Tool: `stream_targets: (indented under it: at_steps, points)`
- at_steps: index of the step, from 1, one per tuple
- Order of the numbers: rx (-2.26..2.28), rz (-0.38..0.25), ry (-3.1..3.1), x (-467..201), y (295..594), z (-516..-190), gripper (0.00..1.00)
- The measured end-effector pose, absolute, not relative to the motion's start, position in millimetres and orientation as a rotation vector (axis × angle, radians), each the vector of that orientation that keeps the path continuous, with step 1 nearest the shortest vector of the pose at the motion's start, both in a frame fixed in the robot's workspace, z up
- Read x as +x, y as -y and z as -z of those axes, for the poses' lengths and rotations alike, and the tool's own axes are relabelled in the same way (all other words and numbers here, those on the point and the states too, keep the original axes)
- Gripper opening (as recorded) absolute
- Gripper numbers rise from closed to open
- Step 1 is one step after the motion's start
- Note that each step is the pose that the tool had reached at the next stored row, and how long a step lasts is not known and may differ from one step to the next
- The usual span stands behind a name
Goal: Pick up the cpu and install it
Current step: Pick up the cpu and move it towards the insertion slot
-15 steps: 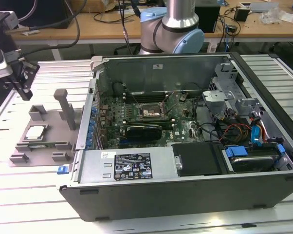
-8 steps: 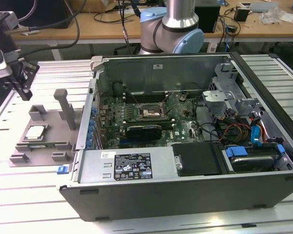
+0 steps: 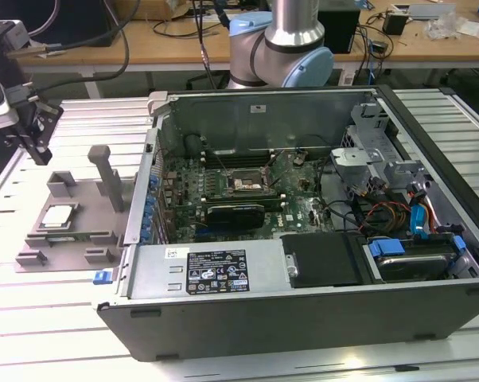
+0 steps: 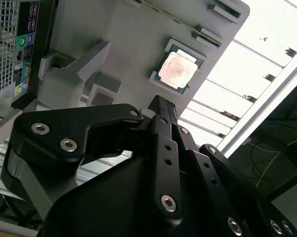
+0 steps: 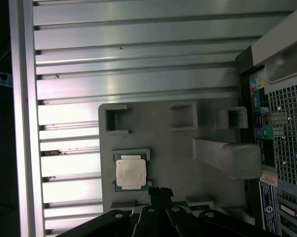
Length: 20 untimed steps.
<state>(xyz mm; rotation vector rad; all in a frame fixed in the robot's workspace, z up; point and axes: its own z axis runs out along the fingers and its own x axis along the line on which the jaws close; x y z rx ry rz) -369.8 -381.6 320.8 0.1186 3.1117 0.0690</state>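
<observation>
Exterior view: case on the table; tray just beside it at 9 o'clock, cpu lying in the tray's 9 o'clock half. Socket in the case — near its middle. Arm base behind the case at 12 o'clock; gripper above the tray's 11 o'clock corner.

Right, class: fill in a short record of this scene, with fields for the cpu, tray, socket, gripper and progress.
cpu: lying flat in the tray, silver top up
tray: on the table, at the exterior view's left of the case
socket: on the board inside the open case
gripper: over the tray's far end, apart from the cpu
progress: cpu not yet picked up
</observation>
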Motion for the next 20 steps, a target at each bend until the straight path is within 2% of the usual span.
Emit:
stream_targets:
  at_steps: [20]
  points:
    - [0.119, -0.069, -3.112, -382.2, 381.6, -302.2, 0.11]
